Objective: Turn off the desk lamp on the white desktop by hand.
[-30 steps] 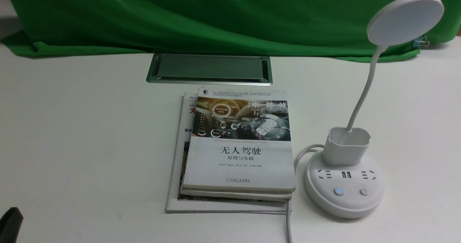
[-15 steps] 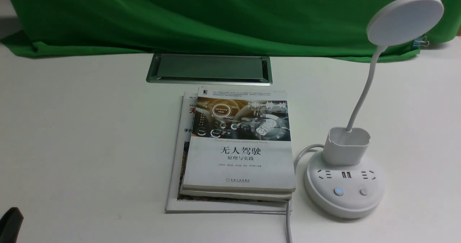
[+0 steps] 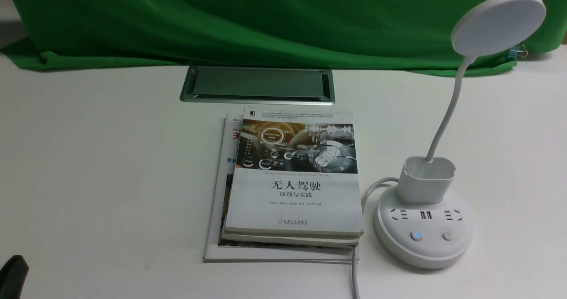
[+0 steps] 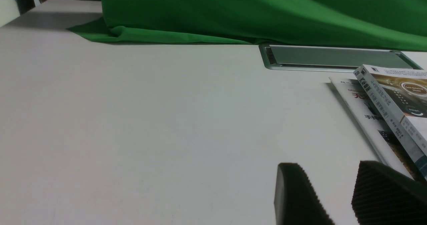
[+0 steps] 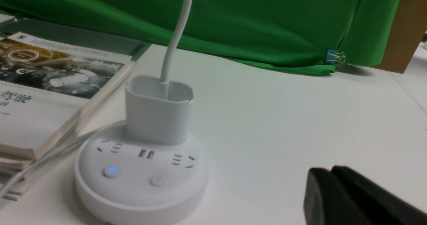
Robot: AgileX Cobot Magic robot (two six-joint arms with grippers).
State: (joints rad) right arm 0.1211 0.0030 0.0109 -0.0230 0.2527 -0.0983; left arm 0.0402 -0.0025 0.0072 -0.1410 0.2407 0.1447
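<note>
- The desk lamp (image 3: pixel 424 232) stands upright toward the right, near part of the white desktop (image 3: pixel 110 166); its neck rises leaning toward the far right corner.
- The right gripper (image 5: pixel 328 173) is the nearer, apart from the base, its fingertips looking drawn narrowly together; the base lies from it toward the books' side.
- The left gripper (image 4: pixel 328 180) is part open with nothing between its fingers, well away beyond the books (image 3: pixel 297 184).
- The blue-lit button (image 5: pixel 112 171) is on the base's left near part, the unlit button (image 5: pixel 157 180) to its right; the lit one seems the likely target.
- The right claw would need to move toward the books, over the base, and press down.
- The cup holder (image 3: pixel 425 181) and neck stand behind the buttons, so a low near-side approach seems safer; the cord (image 3: pixel 355 272) runs between base and books.
</note>
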